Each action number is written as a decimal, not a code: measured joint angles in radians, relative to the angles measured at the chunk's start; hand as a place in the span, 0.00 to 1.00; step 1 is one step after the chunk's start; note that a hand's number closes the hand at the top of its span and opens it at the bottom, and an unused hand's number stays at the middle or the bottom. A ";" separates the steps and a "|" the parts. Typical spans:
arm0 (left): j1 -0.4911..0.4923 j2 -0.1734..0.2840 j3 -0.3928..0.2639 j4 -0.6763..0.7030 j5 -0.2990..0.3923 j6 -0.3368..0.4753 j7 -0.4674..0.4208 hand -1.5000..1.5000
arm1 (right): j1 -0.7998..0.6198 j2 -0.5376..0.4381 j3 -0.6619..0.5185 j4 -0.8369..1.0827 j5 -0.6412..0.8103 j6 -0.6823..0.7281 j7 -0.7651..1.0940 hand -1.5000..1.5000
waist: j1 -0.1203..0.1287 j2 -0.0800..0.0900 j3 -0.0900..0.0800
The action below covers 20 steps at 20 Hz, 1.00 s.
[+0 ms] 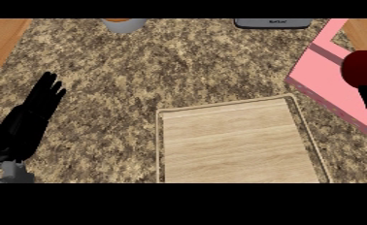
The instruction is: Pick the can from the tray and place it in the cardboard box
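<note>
Can held over pink box at the frame's right edge

The dark red can (356, 69) sits above the pink box (326, 81) at right, with part of the right hand (362, 95) below it, its fingers too cut off to tell. The wooden tray (240, 144) lies bare at lower centre of the speckled tabletop (179, 64). The left hand (32, 115) rests at left, fingers straight.
</note>
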 measured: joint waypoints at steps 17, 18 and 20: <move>-0.025 -0.009 0.007 0.019 -0.005 -0.007 -0.001 0.50 | 0.016 -0.149 -0.013 0.581 0.087 -0.389 -0.412 1.00 | 0.006 0.003 0.001; -0.030 -0.005 0.010 0.014 -0.003 -0.006 0.009 0.50 | -0.001 -0.153 -0.012 0.629 0.087 -0.402 -0.427 1.00 | 0.007 0.003 0.001; -0.043 -0.003 0.012 0.027 -0.004 -0.005 0.010 0.50 | -0.007 -0.159 -0.011 0.701 0.083 -0.418 -0.461 1.00 | 0.006 0.003 0.001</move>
